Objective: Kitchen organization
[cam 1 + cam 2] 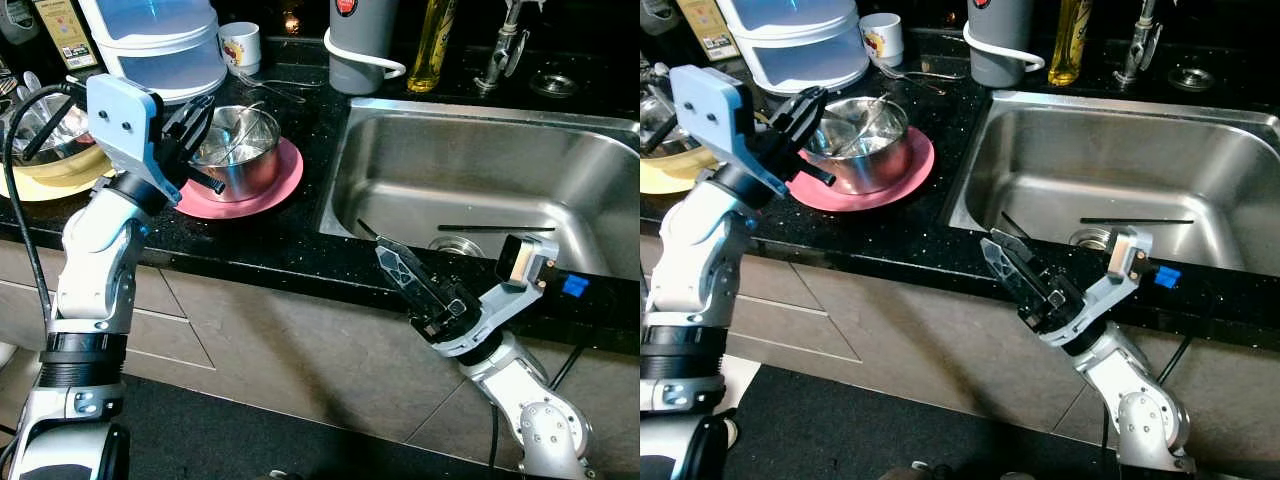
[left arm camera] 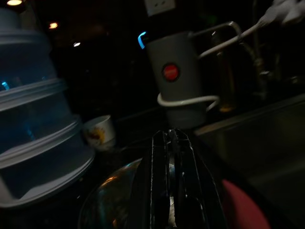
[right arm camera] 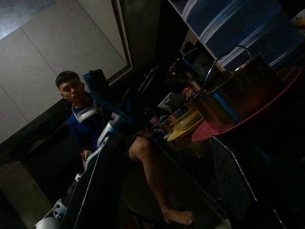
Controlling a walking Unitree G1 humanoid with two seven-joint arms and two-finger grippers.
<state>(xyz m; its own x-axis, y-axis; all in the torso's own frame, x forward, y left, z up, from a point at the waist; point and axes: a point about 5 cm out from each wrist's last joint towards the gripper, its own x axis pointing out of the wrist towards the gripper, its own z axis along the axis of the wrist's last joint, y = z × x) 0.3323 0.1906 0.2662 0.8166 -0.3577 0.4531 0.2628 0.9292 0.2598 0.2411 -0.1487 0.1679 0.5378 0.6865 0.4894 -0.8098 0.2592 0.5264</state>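
— Left gripper [image 1: 190,125]?
— Fingers pressed together, at the rim of the steel pot [image 1: 238,150], which stands on the pink plate [image 1: 262,192] on the black counter [image 1: 290,235].
— Right gripper [image 1: 412,275]?
— Fingers spread apart, empty, above the counter edge before the sink [image 1: 480,170].

The left gripper [image 1: 196,128] covers the near-left rim of the steel bowl [image 1: 240,150]; its contents are unclear. The bottle [image 1: 434,42] and tap [image 1: 503,45] at the far edge are cut off
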